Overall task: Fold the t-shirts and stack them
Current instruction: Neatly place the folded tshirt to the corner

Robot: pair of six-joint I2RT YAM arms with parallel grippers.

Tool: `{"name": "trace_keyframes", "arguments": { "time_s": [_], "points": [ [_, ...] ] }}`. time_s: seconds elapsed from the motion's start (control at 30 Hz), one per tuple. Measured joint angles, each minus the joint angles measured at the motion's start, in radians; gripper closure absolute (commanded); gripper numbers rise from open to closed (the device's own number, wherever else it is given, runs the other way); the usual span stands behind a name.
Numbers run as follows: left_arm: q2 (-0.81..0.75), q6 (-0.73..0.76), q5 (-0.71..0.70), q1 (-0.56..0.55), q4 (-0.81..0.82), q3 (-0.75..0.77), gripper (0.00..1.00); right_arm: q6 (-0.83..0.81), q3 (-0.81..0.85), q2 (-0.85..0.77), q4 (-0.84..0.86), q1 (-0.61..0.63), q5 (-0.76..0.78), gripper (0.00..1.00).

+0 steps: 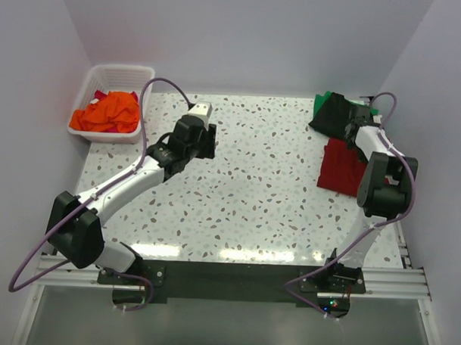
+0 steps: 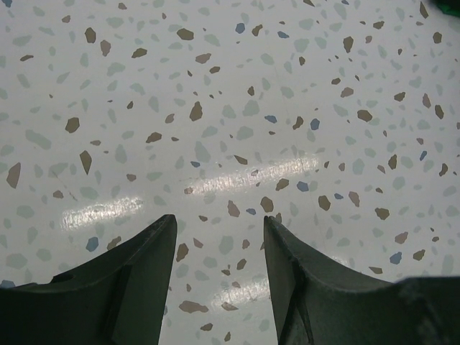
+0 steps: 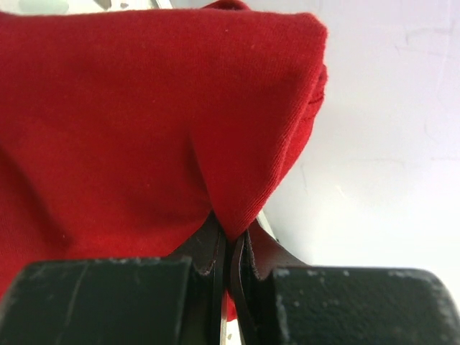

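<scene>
A folded dark red t-shirt [image 1: 343, 167] lies at the table's right side. My right gripper [image 1: 358, 139] is shut on a fold of its cloth [image 3: 180, 129]; in the right wrist view the gripper [image 3: 233, 244] pinches the cloth between near-closed jaws. Behind it lie a black t-shirt [image 1: 335, 114] over a green one [image 1: 321, 101] at the far right. Orange and red t-shirts [image 1: 107, 112] fill the basket at far left. My left gripper [image 2: 219, 237] is open and empty above bare table; it hangs near the table's middle left [image 1: 205, 145].
The white slatted basket [image 1: 94, 81] stands at the far left corner. White walls close in the table on three sides. The terrazzo tabletop [image 1: 245, 196] spreads between the arms. The metal rail [image 1: 393, 280] runs along the near edge.
</scene>
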Motion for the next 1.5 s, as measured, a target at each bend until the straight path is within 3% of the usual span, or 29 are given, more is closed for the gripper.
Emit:
{"name": "trace_keyframes", "arguments": {
  "time_s": [0.4, 0.43, 0.53, 0.63, 0.77, 0.97, 1.1, 1.27, 1.5],
  "points": [
    [0.011, -0.001, 0.004, 0.0, -0.001, 0.0, 0.43, 0.052, 0.179, 0.122, -0.066, -0.018, 0.061, 1.0],
    [0.011, -0.002, 0.004, 0.0, -0.001, 0.0, 0.43, 0.058, 0.198, 0.136, -0.072, -0.019, 0.071, 0.74],
    [0.012, -0.002, 0.005, 0.0, -0.001, 0.0, 0.43, 0.092, 0.249, 0.177, -0.103, -0.021, 0.101, 0.42],
    [0.012, -0.003, 0.007, 0.0, -0.001, 0.0, 0.43, 0.136, 0.261, 0.193, -0.129, -0.024, 0.103, 0.28],
    [0.012, -0.008, 0.008, 0.0, -0.003, 0.0, 0.43, 0.158, 0.261, 0.193, -0.144, -0.025, 0.103, 0.27],
    [0.012, -0.02, 0.009, 0.0, -0.003, 0.0, 0.43, 0.192, 0.261, 0.191, -0.158, -0.026, 0.087, 0.34],
    [0.012, -0.026, 0.01, 0.0, -0.003, 0.0, 0.43, 0.212, 0.237, 0.164, -0.156, -0.008, 0.027, 0.3],
    [0.012, -0.029, 0.011, 0.0, -0.002, 0.0, 0.43, 0.22, 0.106, 0.047, -0.12, 0.074, -0.063, 0.3],
    [0.007, -0.029, 0.011, 0.0, 0.001, -0.006, 0.43, 0.254, 0.061, 0.006, -0.084, 0.182, -0.086, 0.32]
  ]
}}
